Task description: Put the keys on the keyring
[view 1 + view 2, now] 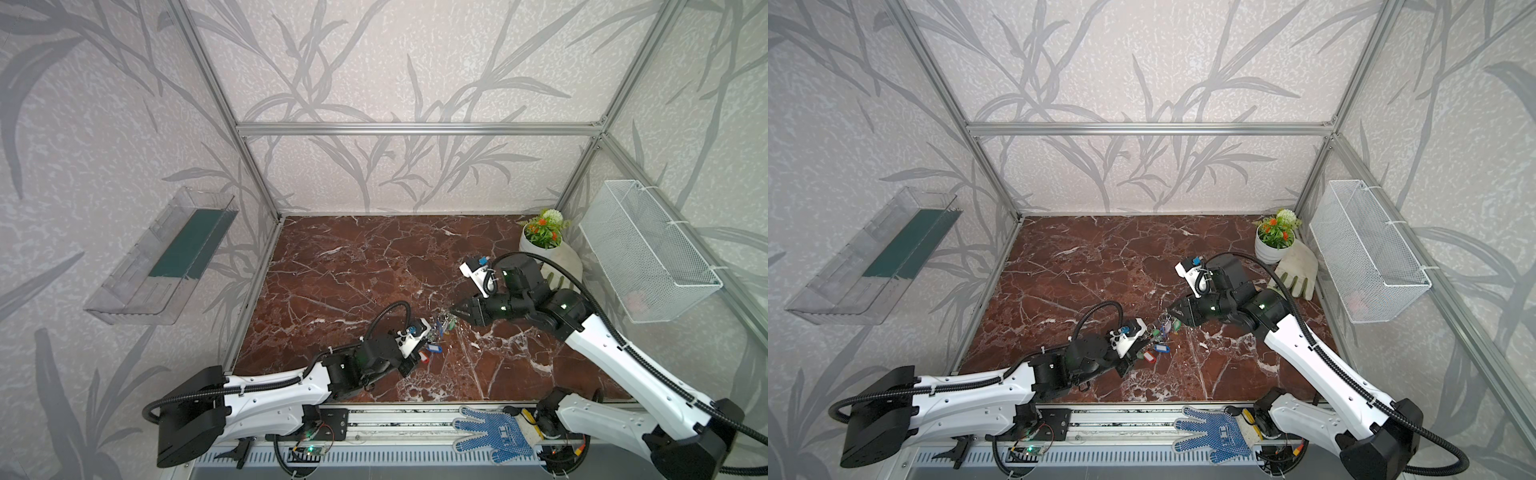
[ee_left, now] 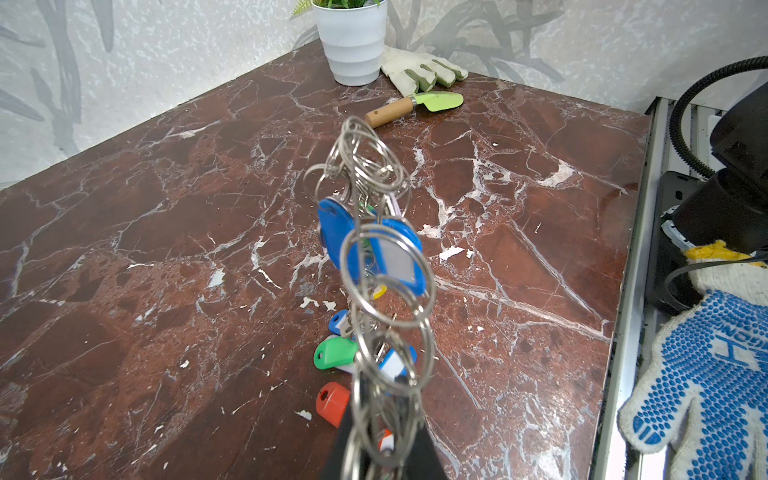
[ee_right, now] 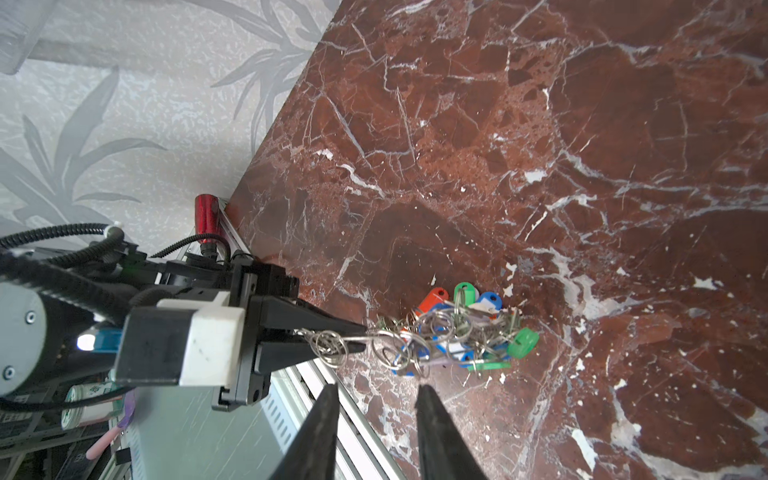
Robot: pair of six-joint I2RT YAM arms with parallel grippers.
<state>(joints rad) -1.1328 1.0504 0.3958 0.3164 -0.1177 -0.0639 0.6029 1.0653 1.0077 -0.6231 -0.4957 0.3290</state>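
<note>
**Desk:** What am I looking at, nearest first?

**Operator:** A blue-dotted glove (image 1: 494, 436) lies on the near rail. Just beyond it, near the middle of the tabletop (image 1: 353, 270), my left end effector (image 3: 363, 337) is pinched tight on the keyring (image 2: 361, 164). All I can see of it is a tangled string of wire split rings. I can't make out any disc.

**Desk:** And the keys?

**Operator:** The keys (image 3: 449, 328) are bunched on those rings just past the left fingertips. Two blue tags hang up off the surface in the left wrist view. A green one (image 2: 332, 353), a red one (image 2: 332, 403) and another blue appear to lie on the tabletop beneath them.

**Desk:** The other arm?

**Operator:** My right end effector (image 1: 455, 309) points at the bunch from its far right side, just beside it. Its fingers (image 3: 436, 436) stand apart with nothing between them.

**Desk:** Behind that?

**Operator:** In the far right corner there is a green trowel (image 2: 415, 106) with a wooden handle. Beyond it a cream glove (image 2: 419, 68) lies beside a white pot (image 2: 353, 41) of flowers.
</note>
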